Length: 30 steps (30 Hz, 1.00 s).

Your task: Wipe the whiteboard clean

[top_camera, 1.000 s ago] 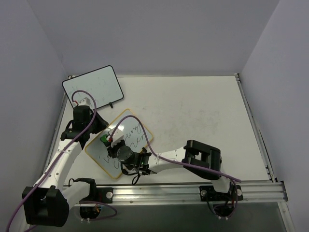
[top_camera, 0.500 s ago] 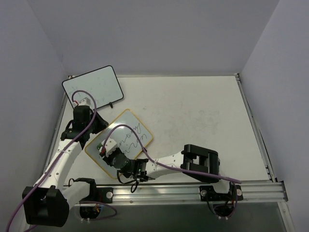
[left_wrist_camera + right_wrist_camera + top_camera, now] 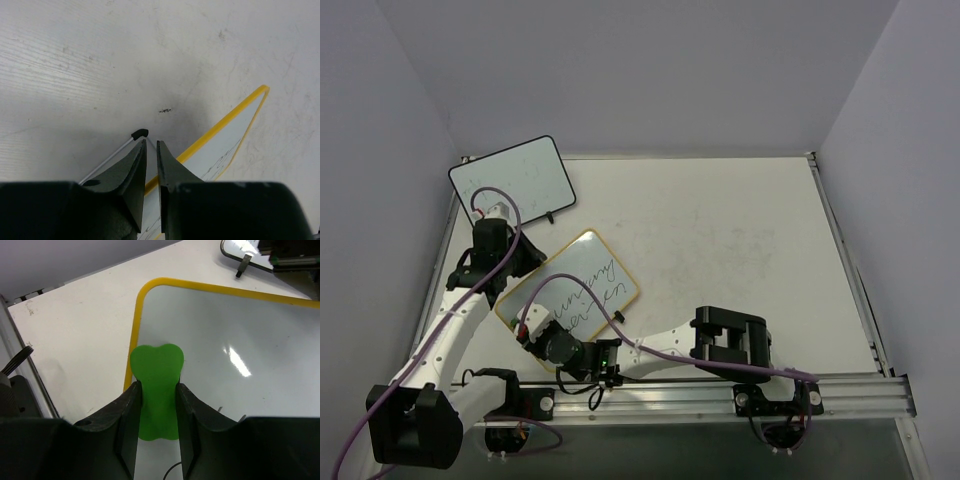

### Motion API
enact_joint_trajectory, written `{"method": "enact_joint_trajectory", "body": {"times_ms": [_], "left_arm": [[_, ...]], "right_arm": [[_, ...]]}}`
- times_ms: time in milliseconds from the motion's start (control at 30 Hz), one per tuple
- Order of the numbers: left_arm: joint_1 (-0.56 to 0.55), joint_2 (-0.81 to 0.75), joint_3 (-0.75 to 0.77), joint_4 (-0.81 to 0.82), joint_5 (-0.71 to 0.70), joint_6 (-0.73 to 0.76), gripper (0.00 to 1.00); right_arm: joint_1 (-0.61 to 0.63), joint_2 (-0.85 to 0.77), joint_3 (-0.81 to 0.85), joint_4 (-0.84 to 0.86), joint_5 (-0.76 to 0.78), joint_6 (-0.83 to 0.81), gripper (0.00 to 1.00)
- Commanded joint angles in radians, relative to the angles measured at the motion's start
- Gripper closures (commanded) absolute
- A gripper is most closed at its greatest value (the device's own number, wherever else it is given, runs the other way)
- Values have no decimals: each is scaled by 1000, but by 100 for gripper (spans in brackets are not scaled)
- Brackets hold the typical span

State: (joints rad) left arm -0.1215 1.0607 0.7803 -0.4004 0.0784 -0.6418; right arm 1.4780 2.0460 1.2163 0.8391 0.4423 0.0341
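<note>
The whiteboard (image 3: pixel 585 262) with the yellow rim lies tilted on the table at left of centre, with black handwriting across its middle. My right gripper (image 3: pixel 538 340) is at the board's near left corner, shut on a green eraser (image 3: pixel 157 370) that rests on the white surface (image 3: pixel 225 330) just inside the rim. My left gripper (image 3: pixel 523 262) is at the board's far left edge. In the left wrist view its jaws (image 3: pixel 151 143) stand almost together over the yellow rim (image 3: pixel 225 126), beside a small black foot (image 3: pixel 139 133).
A black-rimmed whiteboard (image 3: pixel 512 180) leans at the back left corner, and shows in the right wrist view (image 3: pixel 250 251). Grey walls stand close on the left, back and right. A metal rail (image 3: pixel 720 395) runs along the near edge.
My right gripper has slid the eraser from the board's middle toward its near left corner. The board has turned a little. The left gripper has stayed put.
</note>
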Motion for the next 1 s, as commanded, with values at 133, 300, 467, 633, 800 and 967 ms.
{"method": "enact_joint_trajectory", "body": {"times_ms": [133,300,467,633,800,967], "left_arm": [[-7,1,17,9,18,14,78],[-7,2,16,11,17,13,78],[-10,2,16,11,17,13,78],[-10,1,14,9,15,13,78],[-10,1,11,11,14,13,78],[-10,2,13,11,14,14,78]], "right_arm": [[21,39,15,-80,-50,-10,100],[24,39,12,-83,-24,-11,100],[18,45,28,-118,51,-3,100],[-8,42,43,-169,108,36,100],[-41,17,23,-192,134,78,100],[-68,3,11,-224,150,124,100]]}}
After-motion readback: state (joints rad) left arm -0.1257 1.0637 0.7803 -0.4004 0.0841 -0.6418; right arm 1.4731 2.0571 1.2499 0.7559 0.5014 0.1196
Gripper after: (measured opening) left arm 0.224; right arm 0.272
